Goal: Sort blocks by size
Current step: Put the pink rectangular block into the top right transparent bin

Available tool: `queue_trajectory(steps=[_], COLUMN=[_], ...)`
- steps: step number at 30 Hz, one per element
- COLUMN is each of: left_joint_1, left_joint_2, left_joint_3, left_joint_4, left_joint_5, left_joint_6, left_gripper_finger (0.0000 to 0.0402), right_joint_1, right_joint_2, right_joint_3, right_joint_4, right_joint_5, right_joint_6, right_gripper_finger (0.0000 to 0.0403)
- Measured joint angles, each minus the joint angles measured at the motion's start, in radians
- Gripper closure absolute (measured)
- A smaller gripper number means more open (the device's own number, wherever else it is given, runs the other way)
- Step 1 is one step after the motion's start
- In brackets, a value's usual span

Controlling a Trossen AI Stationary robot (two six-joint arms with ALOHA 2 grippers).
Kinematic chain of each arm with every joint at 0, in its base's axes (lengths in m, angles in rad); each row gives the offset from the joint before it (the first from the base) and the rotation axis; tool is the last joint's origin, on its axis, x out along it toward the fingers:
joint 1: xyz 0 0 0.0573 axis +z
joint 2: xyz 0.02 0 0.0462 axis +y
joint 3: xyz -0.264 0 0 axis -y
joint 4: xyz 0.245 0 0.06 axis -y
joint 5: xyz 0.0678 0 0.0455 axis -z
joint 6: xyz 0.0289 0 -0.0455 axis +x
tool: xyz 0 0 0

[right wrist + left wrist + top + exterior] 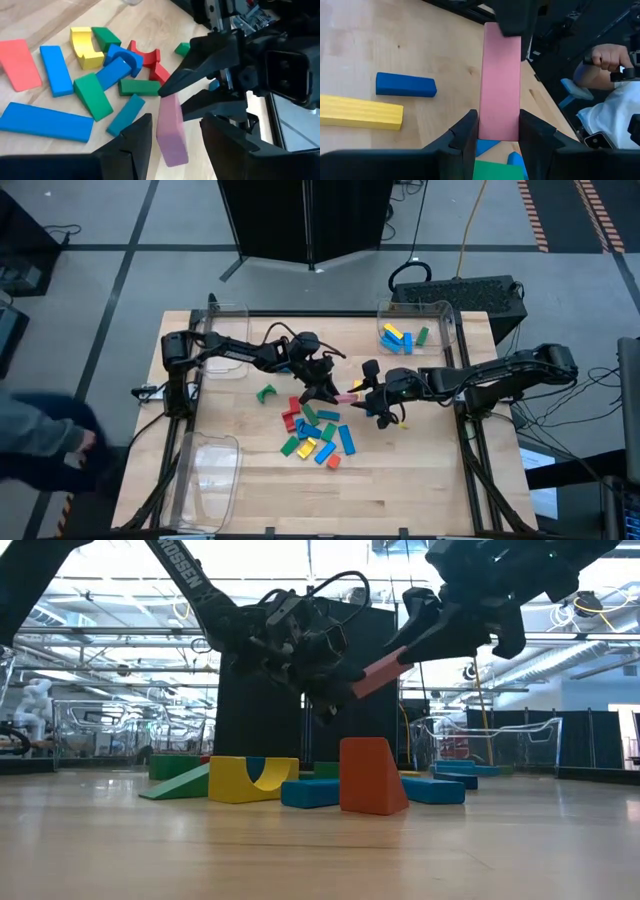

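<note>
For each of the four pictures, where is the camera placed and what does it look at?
High: above the table, looking down on both arms and the block pile.
Low: at tabletop height, looking level at the pink block between both arms.
Left wrist: looks past the left gripper along the block.
Right wrist: looks past the right gripper.
All four views show the pink block.

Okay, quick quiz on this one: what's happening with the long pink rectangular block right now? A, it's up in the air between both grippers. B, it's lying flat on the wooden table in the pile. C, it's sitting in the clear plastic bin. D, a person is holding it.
A: the long pink rectangular block hangs above the table, its ends between the fingers of the left gripper and the right gripper.
</note>
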Motion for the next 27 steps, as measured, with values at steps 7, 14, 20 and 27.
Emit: queue_trajectory(steps=[7, 14, 20, 27], left_joint_1=[-0.008, -0.009, -0.008, -0.008], left_joint_2=[0.0, -0.001, -0.001, -0.001], left_joint_3=[0.0, 0.0, 0.0, 0.0], left_joint_4=[0.033, 0.061, 0.06, 0.059], left_joint_5=[0.0, 0.02, 0.02, 0.027], left_joint_6=[-0.025, -0.052, -0.052, -0.052], left_gripper_finger=[0.0278, 0.0278, 0.0278, 0.0278], right_joint_1=[0.0, 0.0, 0.0, 0.0], right_joint_2=[0.0, 0.0, 0.0, 0.0], right_joint_3=[0.0, 0.0, 0.0, 0.0], right_joint_4=[0.002, 0.0, -0.003, -0.005], right_joint_5=[-0.002, -0.002, -0.004, -0.008], right_joint_6=[0.006, 0.008, 0.007, 0.001], right_gripper_finger=[0.0241, 0.0267, 0.0317, 0.0347])
